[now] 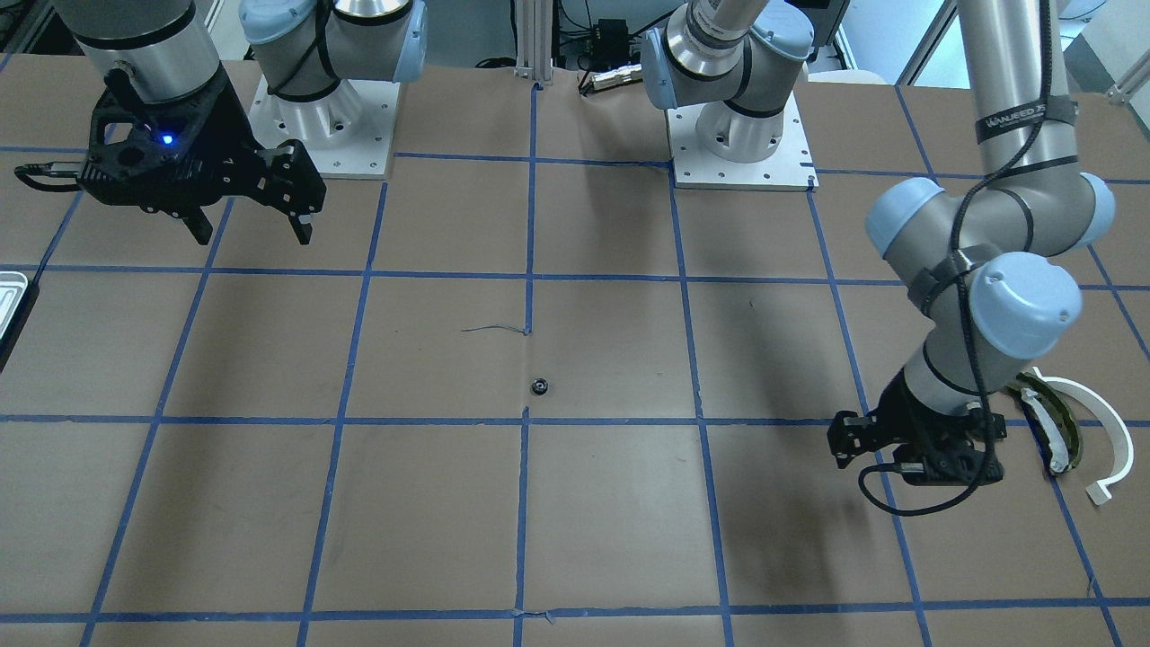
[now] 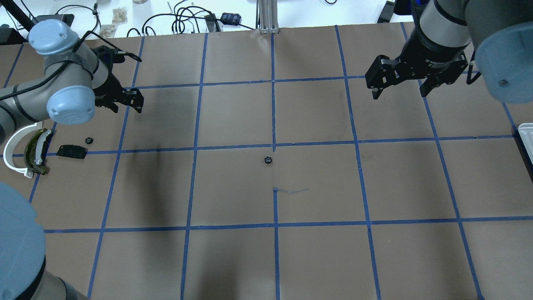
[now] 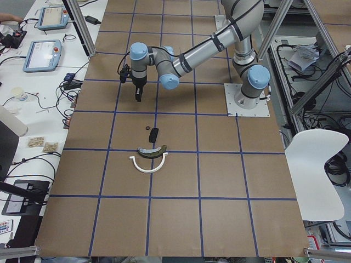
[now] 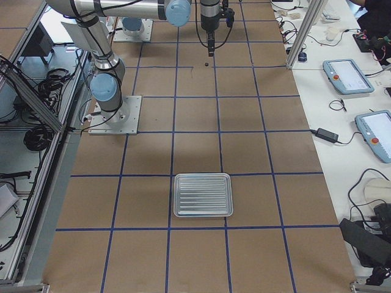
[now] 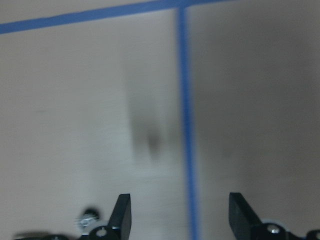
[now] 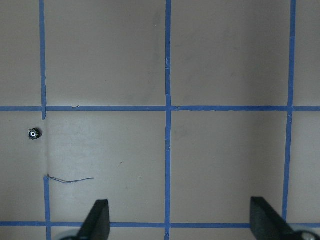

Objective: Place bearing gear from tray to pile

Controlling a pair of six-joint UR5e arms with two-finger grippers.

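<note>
Brown paper table with a blue tape grid. Front view first: the left gripper hangs low on a sharply bent arm, just beside the pile with its white half-ring; the right gripper hovers high, jaws wide, holding nothing; 1 tiny black bearing gear sits alone mid-table, well apart from both.

Overhead: a 2nd gear lies just beside the black plate, near the olive strip; the tray only peeks in at the right edge.

Left side view: the near arm is elbowed over, claw pointing straight down.

Right side view: the silvery ribbed tray lies flat, well apart from the mid-table gear.

Left wrist: fingers spread wide, nothing between them; the 2nd gear is a blur at bottom left.

Right wrist: fingers wide apart, gripping nothing.
</note>
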